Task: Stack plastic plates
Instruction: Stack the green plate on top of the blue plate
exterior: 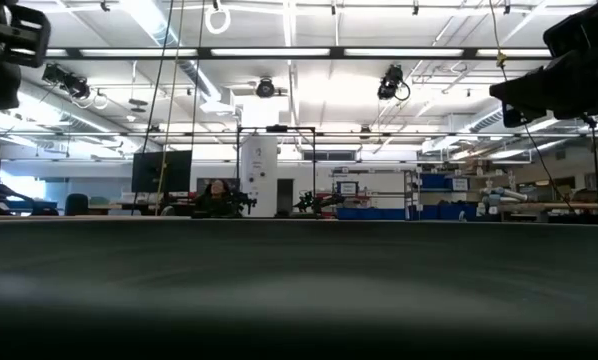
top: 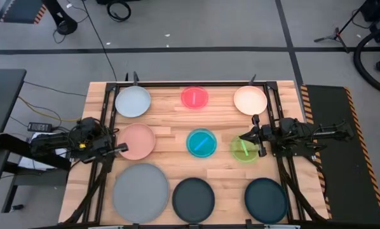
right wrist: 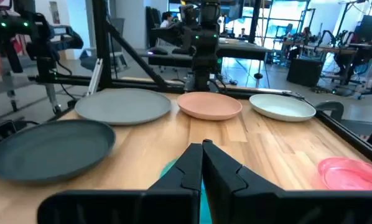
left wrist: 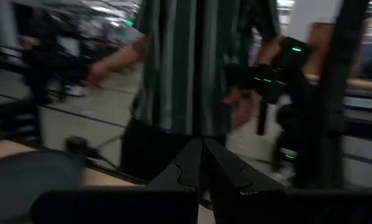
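Nothing's stacked yet: all nine plates are sitting apart on the table (top: 171, 130), in three rows in the high view. Far row: pale blue-grey plate (top: 133, 101), red plate (top: 195, 97), cream plate (top: 250, 100). Middle row: pink plate (top: 138, 141), cyan plate (top: 201, 142), lime plate (top: 244, 149). Near row: big grey plate (top: 141, 193) and two teal plates (top: 193, 199) (top: 265, 200).

The left tool (top: 122, 147) is hanging right at the pink plate's left edge, and its fingers (left wrist: 201, 163) are looking pressed together with nothing between them. The right tool (top: 243, 136) is hovering over the lime plate's far edge, also clenched and empty in its wrist view. A person is standing just past the table in the left wrist view.

My guess on handling: these are light, stiff plastic, not fragile, but smooth and shallow, so they'll probably skate on the wood if nudged sideways. The raised rim looks like the only real place to pinch, one finger under the lip and one on top. The big grey one looks like the sensible base, smaller ones going on top by size.
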Available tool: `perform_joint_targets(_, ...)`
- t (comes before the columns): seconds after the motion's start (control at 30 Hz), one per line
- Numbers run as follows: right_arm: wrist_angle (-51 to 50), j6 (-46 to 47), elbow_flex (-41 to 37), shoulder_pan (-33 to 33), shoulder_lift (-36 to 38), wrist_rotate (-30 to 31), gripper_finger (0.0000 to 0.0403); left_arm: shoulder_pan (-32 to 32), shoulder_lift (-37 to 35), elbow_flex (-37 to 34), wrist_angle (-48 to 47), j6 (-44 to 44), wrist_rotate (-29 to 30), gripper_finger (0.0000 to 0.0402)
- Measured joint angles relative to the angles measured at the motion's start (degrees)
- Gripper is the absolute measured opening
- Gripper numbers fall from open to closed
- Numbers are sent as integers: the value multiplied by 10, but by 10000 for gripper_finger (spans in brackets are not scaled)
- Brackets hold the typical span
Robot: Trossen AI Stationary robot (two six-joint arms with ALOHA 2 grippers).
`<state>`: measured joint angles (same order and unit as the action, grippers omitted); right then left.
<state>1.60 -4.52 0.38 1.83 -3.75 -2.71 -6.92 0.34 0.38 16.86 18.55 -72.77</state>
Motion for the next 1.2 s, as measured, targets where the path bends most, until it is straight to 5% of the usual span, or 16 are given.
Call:
perform_joint_targets(0.2,-2,-89,0,0,0,2,18,0,0,0,0,8,14,27)
perform_joint_targets(0.5,0,-92,0,0,0,2,18,-4,0,0,6,9,20,27)
perform_joint_targets(0.83,13,-92,0,-1,0,20,18,-20,0,0,35,-326,75,27)
perform_joint_targets(1.1,92,-28,0,-1,0,31,18,-27,0,0,53,-368,97,27)
perform_joint_targets(1.2,136,70,0,-1,0,31,18,-21,0,0,77,-358,197,27)
